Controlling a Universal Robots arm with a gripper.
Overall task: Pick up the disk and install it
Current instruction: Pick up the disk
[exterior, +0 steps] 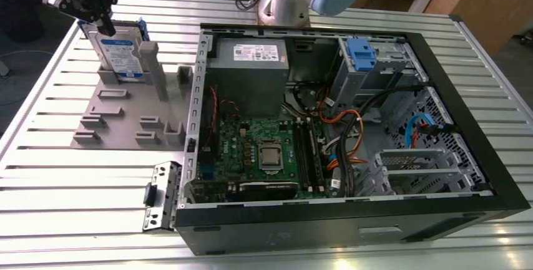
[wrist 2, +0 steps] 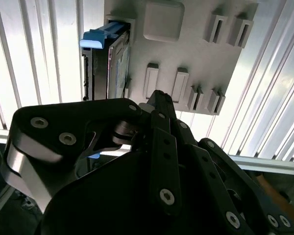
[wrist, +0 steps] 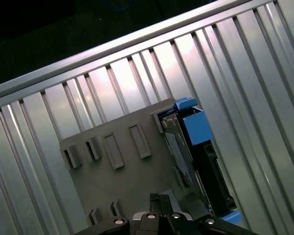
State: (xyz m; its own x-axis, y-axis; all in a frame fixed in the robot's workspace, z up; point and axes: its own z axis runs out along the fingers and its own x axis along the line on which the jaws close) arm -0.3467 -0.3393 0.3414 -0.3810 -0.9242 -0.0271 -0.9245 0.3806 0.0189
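Note:
The disk (exterior: 123,55) stands on edge in a slot at the far end of a grey fixture plate (exterior: 125,117), on the exterior view's left. It is silver-grey with a white and blue label and a blue bracket. My gripper (exterior: 103,27) hangs just over its top edge, close to it; I cannot tell whether they touch. In the second wrist view the disk (wrist 2: 110,63) lies beyond the gripper (wrist 2: 158,98). The first wrist view shows the disk (wrist: 192,147) at the plate's (wrist: 117,176) edge, with the gripper (wrist: 161,203) near it.
An open computer case (exterior: 466,158) lies on the slatted metal table (exterior: 50,183), on the exterior view's right. Inside are a grey power supply box (exterior: 249,70), a drive bay with a blue latch (exterior: 360,52), a motherboard and cables. A metal bracket (exterior: 162,195) lies by the case.

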